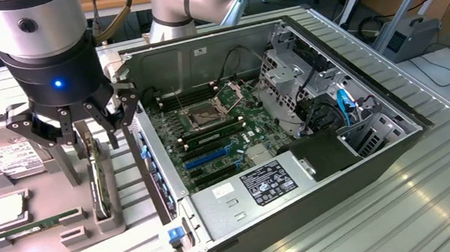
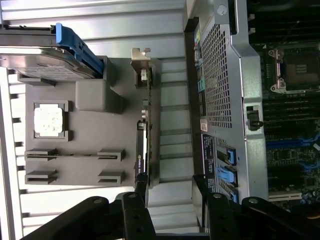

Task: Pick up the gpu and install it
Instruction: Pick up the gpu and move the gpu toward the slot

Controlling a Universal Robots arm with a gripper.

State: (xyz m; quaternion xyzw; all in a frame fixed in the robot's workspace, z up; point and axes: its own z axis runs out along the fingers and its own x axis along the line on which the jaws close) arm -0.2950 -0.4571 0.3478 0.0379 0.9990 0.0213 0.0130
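Now the gripper (image 1: 84,137) is hovering open above the gpu (image 1: 97,177).
The gpu is standing on its long edge in a slot of the grey holder (image 1: 52,235) on the worktop (image 1: 434,204), just beside the open computer case (image 1: 394,139). This is leaving its upper edge free for grasping. The gripper's fingers are standing wide apart, holding nothing.

Silver-grey jointed arm (image 1: 195,3), black wrist collar (image 1: 43,70) with 1 blue light (image 1: 58,84), black linkage-fingered gripper (image 1: 80,136)
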